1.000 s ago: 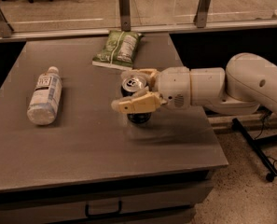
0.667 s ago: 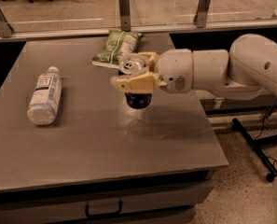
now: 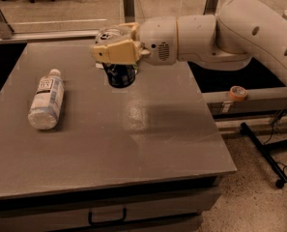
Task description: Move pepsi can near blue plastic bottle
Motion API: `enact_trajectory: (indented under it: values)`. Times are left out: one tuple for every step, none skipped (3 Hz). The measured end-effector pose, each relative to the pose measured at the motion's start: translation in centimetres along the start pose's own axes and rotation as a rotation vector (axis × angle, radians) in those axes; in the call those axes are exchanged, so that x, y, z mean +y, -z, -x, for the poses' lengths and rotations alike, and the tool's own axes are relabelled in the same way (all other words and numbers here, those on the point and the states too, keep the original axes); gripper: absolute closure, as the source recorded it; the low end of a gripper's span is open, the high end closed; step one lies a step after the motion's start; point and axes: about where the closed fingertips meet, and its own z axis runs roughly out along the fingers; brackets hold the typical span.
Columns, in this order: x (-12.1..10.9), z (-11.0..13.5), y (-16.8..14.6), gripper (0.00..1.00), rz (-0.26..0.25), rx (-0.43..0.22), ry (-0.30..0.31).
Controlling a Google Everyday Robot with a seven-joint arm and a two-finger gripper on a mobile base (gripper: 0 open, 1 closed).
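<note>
The pepsi can point(image 3: 121, 75) is a dark blue can with a silver top, held upright and lifted above the grey table point(image 3: 133, 144). My gripper point(image 3: 115, 50) is shut on it, its cream fingers point(image 3: 115, 54) clamped around the can's upper half. The blue plastic bottle point(image 3: 46, 98) lies on its side at the table's left, white cap pointing away from me. The can hangs well to the right of the bottle and a little farther back. The white arm reaches in from the right.
A roll of orange tape point(image 3: 237, 93) sits on a ledge right of the table. A dark drawer handle point(image 3: 107, 217) is under the front edge. A black stand leg point(image 3: 266, 153) is on the floor at right. The green snack bag is out of view.
The gripper has lifted the can off the table and carried it left and back, toward the bottle's side. The gripper and arm now block the view, so the green bag is no longer seen.
</note>
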Motion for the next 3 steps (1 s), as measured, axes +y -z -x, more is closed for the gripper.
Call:
enact_trajectory:
  values:
    - [0.9, 1.7, -3.0, 1.0, 0.048, -0.04, 0.004]
    - [2.3, 2.3, -5.8, 1.0, 0.094, -0.085, 0.014]
    - [3.6, 1.9, -8.9, 1.0, 0.132, -0.101, 0.033]
